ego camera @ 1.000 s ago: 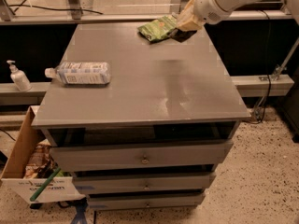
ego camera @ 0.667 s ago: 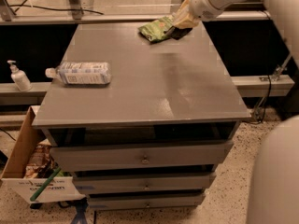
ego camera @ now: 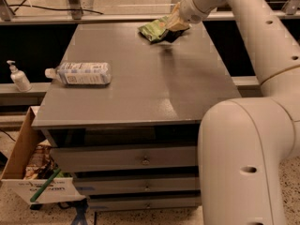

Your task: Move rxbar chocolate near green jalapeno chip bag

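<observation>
The green jalapeno chip bag (ego camera: 153, 29) lies at the far edge of the grey table top (ego camera: 140, 88), right of centre. My gripper (ego camera: 176, 24) is low over the table at the bag's right end, touching or nearly touching it. A small dark shape (ego camera: 170, 36) shows just under the gripper, beside the bag. It may be the rxbar chocolate, but I cannot make out its wrapper.
A clear plastic water bottle (ego camera: 79, 73) lies on its side at the table's left. A soap dispenser (ego camera: 18, 77) stands on a ledge left of the table. An open cardboard box (ego camera: 21, 161) sits on the floor at lower left. My arm (ego camera: 248, 139) fills the right side.
The gripper has shifted left and down, closer onto the chip bag's right end. The arm's lower links have swung into the right of the view.
</observation>
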